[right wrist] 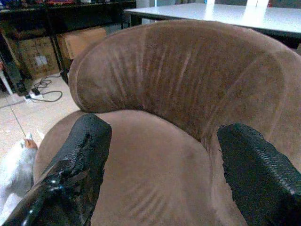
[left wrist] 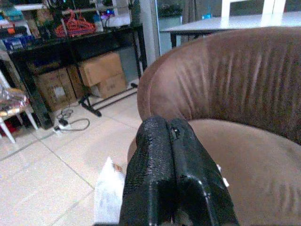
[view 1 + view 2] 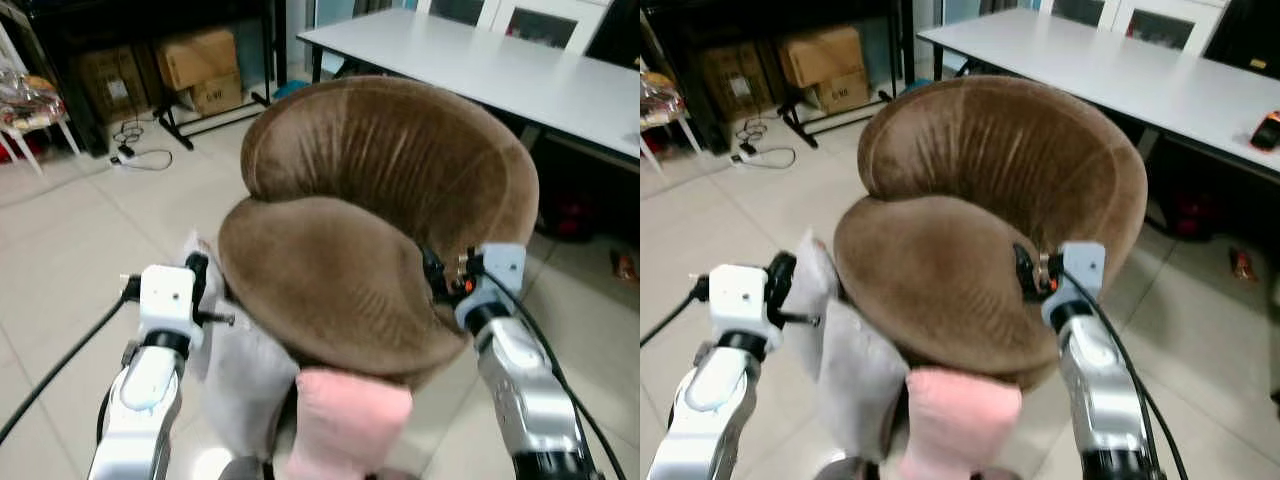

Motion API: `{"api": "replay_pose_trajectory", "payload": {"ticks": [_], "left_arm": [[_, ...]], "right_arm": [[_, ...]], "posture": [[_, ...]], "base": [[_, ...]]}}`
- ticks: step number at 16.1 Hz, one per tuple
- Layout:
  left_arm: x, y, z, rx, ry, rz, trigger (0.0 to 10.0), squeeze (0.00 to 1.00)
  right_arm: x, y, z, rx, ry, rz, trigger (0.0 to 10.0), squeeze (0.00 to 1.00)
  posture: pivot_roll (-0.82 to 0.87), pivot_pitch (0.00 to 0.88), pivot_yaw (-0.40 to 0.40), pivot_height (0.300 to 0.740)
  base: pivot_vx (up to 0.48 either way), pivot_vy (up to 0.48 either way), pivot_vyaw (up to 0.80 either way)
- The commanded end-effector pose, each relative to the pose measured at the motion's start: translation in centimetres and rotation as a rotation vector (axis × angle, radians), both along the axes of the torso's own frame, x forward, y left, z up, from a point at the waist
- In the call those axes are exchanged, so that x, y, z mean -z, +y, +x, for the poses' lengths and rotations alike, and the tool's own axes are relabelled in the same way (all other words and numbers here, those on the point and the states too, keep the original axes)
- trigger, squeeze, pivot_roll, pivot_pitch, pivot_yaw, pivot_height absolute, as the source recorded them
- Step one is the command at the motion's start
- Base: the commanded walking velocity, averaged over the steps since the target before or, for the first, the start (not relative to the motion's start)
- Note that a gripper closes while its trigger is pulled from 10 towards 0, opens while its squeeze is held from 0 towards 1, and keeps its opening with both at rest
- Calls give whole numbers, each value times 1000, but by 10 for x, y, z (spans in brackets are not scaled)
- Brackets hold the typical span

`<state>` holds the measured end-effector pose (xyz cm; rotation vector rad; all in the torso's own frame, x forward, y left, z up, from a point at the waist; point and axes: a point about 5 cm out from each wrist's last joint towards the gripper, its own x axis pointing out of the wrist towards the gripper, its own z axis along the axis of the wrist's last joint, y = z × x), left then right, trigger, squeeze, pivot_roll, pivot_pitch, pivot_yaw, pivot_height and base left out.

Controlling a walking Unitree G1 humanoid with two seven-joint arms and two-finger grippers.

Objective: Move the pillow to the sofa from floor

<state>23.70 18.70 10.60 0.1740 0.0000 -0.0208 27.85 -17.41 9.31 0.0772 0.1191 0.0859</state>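
A brown velvet round sofa stands right in front of me. Grey-white pillows and a separate pink pillow rest low between my arms, against the sofa's front edge. My left gripper is shut, fingers pressed together with nothing seen between them, at the seat's left edge just above a pillow's white corner. My right gripper stands open over the right side of the seat, one finger on each side, holding nothing.
A long white table runs behind the sofa on the right. At the back left are a dark shelf with cardboard boxes, a power strip with cables on the tiled floor, and a white chair.
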Motion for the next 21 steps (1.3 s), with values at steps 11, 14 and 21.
{"api": "replay_pose_trajectory", "payload": {"ticks": [11, 14, 21], "left_arm": [[2, -1, -1, 16, -18, 36, 10000, 0], [1, 0, -1, 13, -21, 28, 10000, 0], [2, 1, -1, 6, -20, 21, 10000, 0]], "right_arm": [[1, 0, 1, -1, 14, -36, 10000, 0], [2, 0, 2, 1, 24, -40, 10000, 0], [3, -1, 3, 2, 35, -111, 10000, 0]], "posture": [[17, 9, -33, 610], [18, 21, -38, 610], [17, 27, -43, 610]], "base": [[24, 0, 0], [316, 0, 0], [352, 0, 0]]}}
